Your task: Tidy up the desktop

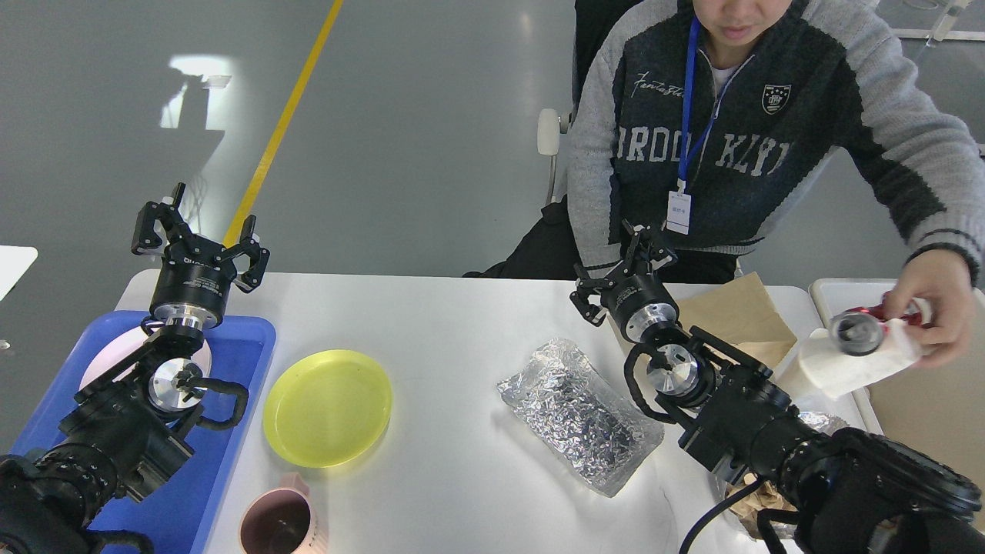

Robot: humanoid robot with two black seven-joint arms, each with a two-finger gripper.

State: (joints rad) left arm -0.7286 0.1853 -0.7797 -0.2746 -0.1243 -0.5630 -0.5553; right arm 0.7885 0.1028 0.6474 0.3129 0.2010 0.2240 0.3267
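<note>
The white tabletop [454, 323] fills the middle and near part of the view, its far edge running from left to right below the grey floor.

Left tool [198, 231]: raised above the far left corner of the tabletop, fingers spread wide, holding nothing. Its arm comes in over the blue plastic tray [238, 362], which lies on the near left of the tabletop. A pale round plate [115, 358] lies in the tray, partly hidden by the arm.

Right tool [625, 258]: raised near the far edge of the tabletop, right of centre, fingers apart, holding nothing. It stands just in front of the seated person [739, 138].

Items on the tabletop:
- Yellow plate [327, 408], just right of the tray, lying flat.
- Pink cup [278, 523], at the near edge, near side of the yellow plate, mouth up.
- Crumpled silver foil bag [579, 415], lying flat near the centre, left of the right arm.
- Brown paper bag [735, 312], flat at the far right, partly hidden by the right arm.

At the right edge of the tabletop the person's hand [931, 296] holds a crushed red can [866, 327] together with a white paper cup [835, 365], above the gap between the tabletop and the cream-white bin [827, 291].
</note>
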